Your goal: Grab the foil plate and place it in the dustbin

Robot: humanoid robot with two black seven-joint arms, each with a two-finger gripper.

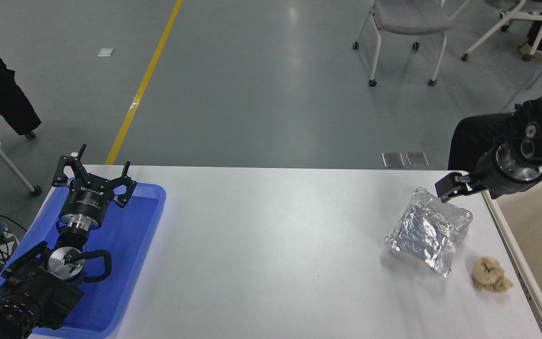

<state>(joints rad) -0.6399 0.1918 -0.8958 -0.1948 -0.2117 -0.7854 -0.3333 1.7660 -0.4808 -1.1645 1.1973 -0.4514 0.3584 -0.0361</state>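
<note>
One foil plate, one dustbin, one paper wad, two grippers

Bright, even overhead light fills the scene. A pale streak of glare runs down the glossy grey floor, and the white table is near blown out. The shiny crinkled silver foil plate sparkles with small highlights and throws a faint soft shadow toward the camera. The flat blue plastic tray glows saturated. Focus is sharp throughout; the tan wadded paper lump looks slightly soft.
</note>
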